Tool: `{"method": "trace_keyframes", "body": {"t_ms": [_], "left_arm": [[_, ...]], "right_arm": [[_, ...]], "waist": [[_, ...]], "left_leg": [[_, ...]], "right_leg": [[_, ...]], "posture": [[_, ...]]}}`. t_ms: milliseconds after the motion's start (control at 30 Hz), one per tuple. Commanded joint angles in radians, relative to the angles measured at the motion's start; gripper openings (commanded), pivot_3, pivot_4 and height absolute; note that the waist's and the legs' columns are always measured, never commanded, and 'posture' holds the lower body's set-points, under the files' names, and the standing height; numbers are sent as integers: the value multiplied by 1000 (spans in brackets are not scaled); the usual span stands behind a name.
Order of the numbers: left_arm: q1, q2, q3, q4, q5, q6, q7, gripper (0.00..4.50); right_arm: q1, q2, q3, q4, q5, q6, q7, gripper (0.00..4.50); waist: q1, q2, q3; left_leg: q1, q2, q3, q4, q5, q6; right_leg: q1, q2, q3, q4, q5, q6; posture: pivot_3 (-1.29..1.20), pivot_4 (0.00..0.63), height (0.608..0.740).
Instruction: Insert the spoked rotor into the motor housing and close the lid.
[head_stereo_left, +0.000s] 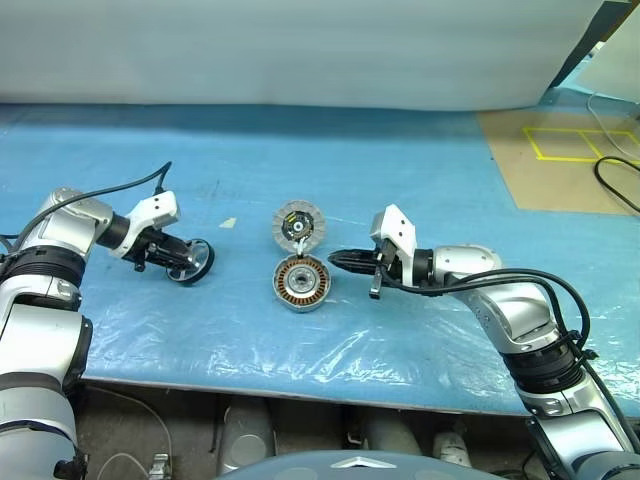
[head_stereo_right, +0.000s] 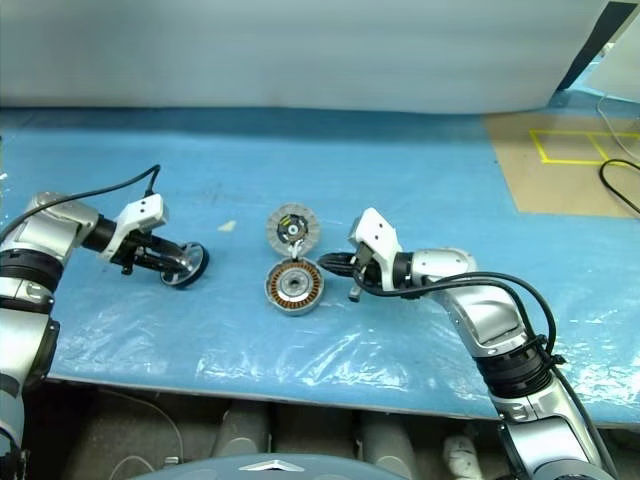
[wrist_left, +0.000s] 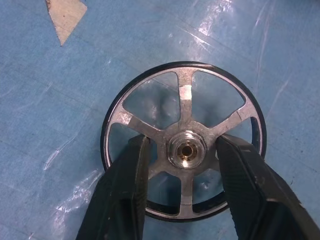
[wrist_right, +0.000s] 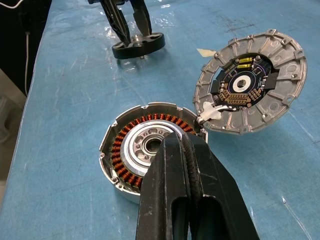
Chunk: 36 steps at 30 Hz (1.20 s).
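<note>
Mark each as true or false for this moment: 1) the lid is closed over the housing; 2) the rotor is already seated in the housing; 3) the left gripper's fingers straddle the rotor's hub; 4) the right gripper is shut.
1) False. The lid is swung open, ribbed face up, beside the housing.
2) False. The rotor is held in the left gripper, apart from the housing, whose copper windings are exposed.
3) True. The left gripper has one finger on each side of the hub.
4) True. The right gripper has its fingers together, holding nothing.

Bright metal spoked rotor (wrist_left: 182, 142), copper-wound motor housing (wrist_right: 145, 150), glossy plastic sheet (head_stereo_left: 400, 340).
</note>
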Motion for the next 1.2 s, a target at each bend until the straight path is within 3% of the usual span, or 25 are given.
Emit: {"method": "trace_keyframes", "body": {"t_ms": [33,133,433,667,833,1200], "left_arm": [[25,8,-4,-10,20,-36,-3,2213],[31,10,-8,-17,28,-39,-5,1574],[78,5,55,-107,-39,-34,-28,1574],[155,17,125,-294,-134,56,-40,1574],[198,5,195,-511,-272,221,-28,1574],[192,-183,164,-883,-476,496,83,1574]], "right_arm": [[-1,-5,-2,-40,3,-6,0,0],[-4,-5,-1,-34,0,-9,0,0],[-8,-11,-17,-19,-14,-22,-1,0],[-17,-12,-50,-11,14,-14,5,0],[-11,-26,-108,-20,61,14,11,0],[58,-90,-135,-95,97,42,27,0]], "waist": [[0,0,0],[0,1,-1],[-1,2,-1],[1,2,-1],[0,0,0],[-4,1,0]], "left_leg": [[0,0,0,0,0,0],[1,0,0,0,0,0],[3,-3,0,0,0,0],[1,-4,0,-1,0,0],[0,-3,0,-1,0,0],[-3,-4,0,-1,0,0]], "right_leg": [[0,0,0,0,0,0],[1,0,0,0,0,0],[2,-3,1,0,-1,0],[2,-4,0,0,-1,0],[0,-4,0,0,-1,-1],[0,-4,0,-2,-1,-1]], "posture": [[0,150,740],[0,150,740],[0,150,740],[0,150,740],[0,150,740],[0,150,740]]}}
